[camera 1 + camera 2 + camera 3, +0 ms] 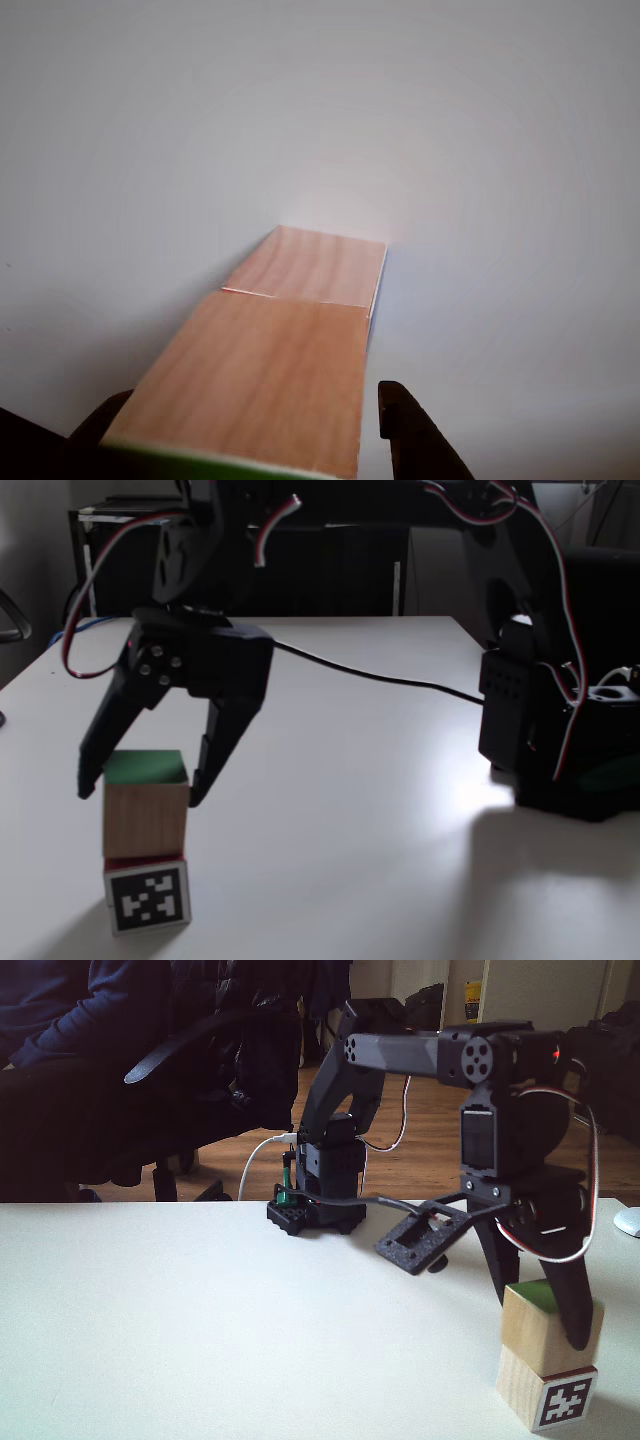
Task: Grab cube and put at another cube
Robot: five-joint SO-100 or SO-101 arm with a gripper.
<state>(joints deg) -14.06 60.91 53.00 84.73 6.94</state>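
Cube (146,805) sits stacked square atop another cube (148,893), gripper (140,785) spread wide astride it, gripping nothing — placement apparently done.

White table (360,810), arm base (560,730) and black cable (380,675) on it, another cube (148,892) resting there

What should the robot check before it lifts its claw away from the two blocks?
1. Green-faced cube sits on the red-and-blue cube: ok, stacked in both fixed views.
2. Top cube lined up with bottom one: not ok, it sits slightly offset in a fixed view.
3. Gripper open: ok, jaws spread at either side of the top cube.
4. Fingers fully off the wood: cannot tell.
5. Stack upright: ok.
6. Table beside the stack free of obstacles: ok.
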